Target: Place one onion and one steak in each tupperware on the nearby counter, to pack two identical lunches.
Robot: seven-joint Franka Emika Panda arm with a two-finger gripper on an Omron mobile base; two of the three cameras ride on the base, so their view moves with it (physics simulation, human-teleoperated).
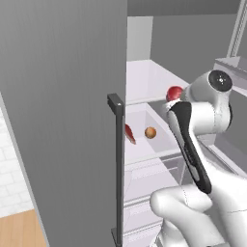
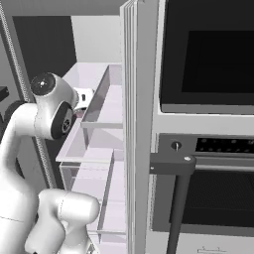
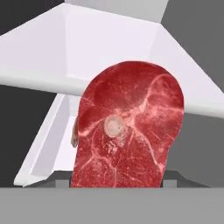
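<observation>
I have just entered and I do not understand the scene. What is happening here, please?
The white arm is reaching into an open fridge. In the hand view a red steak stands right in front of the tool, between its finger tips; whether it is firmly gripped I cannot tell. From the left base view, a round orange-brown onion and another red piece lie on a lower shelf. The fridge door stands wide open.

This is a kitchen: ahead of the gripper stands an open fridge with white shelves holding an onion and a steak, and to the gripper's right a built-in oven with a bar handle.
</observation>
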